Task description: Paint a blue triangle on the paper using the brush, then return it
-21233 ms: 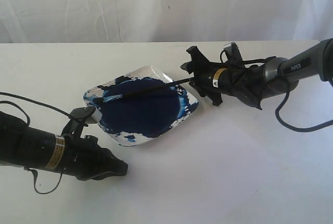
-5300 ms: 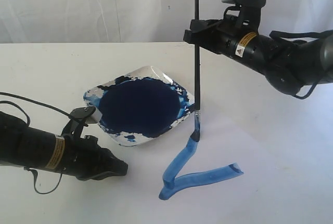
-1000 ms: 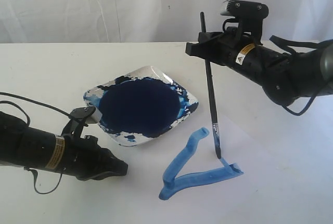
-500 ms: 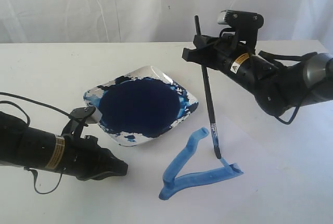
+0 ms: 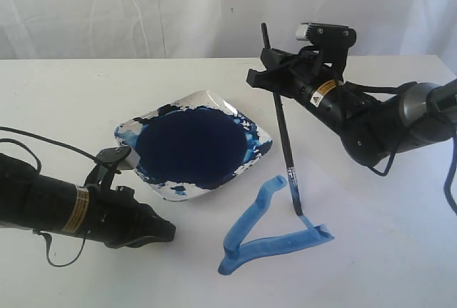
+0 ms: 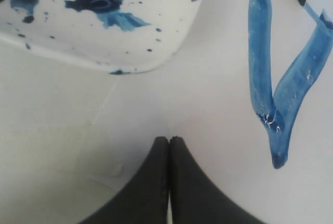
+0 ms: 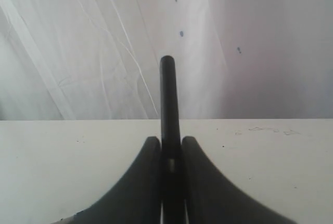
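Item: brush [image 5: 286,143] | Grip: being pinched near its upper end by the right hand [image 5: 274,81], nearly upright so only the bristles are being pressed to the paper [image 5: 357,258] | Position: tip being set just above the right corner of the blue triangle [image 5: 275,242], third side judged unfinished | Left hand [image 6: 169,142]: pressed together, empty, being held near the dish [image 5: 166,189], clear of the strokes

My left arm [image 5: 71,208] lies low, entering the exterior view from 9 o'clock and pointing toward 4 o'clock. The left gripper [image 5: 168,231] ends near 7 o'clock. On its wrist camera, its two black fingers [image 6: 145,182] press together tip to tip. My right arm [image 5: 385,111] comes in from 3 o'clock, raised, reaching toward 10 o'clock. The right gripper [image 5: 270,73] sits near 1 o'clock, jaws clamped on the brush [image 5: 285,143] handle.
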`<state>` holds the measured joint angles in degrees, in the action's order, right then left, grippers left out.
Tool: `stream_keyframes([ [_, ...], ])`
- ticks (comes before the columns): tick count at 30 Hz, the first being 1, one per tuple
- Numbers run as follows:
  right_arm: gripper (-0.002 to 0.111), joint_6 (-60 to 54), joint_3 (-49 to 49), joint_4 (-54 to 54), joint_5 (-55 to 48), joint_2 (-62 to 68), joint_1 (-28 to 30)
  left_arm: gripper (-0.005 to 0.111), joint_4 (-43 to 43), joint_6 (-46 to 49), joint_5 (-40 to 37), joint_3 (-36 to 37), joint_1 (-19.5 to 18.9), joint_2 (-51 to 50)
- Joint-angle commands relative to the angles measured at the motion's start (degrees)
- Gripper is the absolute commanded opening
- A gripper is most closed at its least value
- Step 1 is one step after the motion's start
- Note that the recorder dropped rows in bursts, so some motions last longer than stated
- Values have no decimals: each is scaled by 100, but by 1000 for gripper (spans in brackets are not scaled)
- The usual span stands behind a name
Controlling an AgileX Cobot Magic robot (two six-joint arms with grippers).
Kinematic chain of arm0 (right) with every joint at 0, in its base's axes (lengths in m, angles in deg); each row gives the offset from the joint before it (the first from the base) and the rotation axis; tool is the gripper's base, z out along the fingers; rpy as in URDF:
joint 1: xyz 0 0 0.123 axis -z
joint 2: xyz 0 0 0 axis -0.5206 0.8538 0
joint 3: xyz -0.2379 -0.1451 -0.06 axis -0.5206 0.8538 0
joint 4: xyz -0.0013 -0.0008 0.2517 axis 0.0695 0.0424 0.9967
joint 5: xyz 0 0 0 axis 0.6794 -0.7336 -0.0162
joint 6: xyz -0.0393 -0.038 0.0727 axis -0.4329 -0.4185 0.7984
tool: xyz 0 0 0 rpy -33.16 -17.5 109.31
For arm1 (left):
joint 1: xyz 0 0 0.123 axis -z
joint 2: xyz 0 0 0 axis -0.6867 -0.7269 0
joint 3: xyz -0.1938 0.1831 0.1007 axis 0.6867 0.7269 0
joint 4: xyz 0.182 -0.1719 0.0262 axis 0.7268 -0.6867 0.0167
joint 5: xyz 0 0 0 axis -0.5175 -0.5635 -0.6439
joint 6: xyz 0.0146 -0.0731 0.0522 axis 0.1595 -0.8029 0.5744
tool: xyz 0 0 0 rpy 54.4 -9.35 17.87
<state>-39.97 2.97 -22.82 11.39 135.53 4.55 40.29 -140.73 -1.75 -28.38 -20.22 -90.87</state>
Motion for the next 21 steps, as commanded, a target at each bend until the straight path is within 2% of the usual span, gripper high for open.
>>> stream_keyframes([
  [1,0,1,-148,-24,148,6,-9,0,2,13,-27,-8,17,5],
  [21,0,156,-647,-24,283,441,-9,0,2,13,-27,-8,17,5],
])
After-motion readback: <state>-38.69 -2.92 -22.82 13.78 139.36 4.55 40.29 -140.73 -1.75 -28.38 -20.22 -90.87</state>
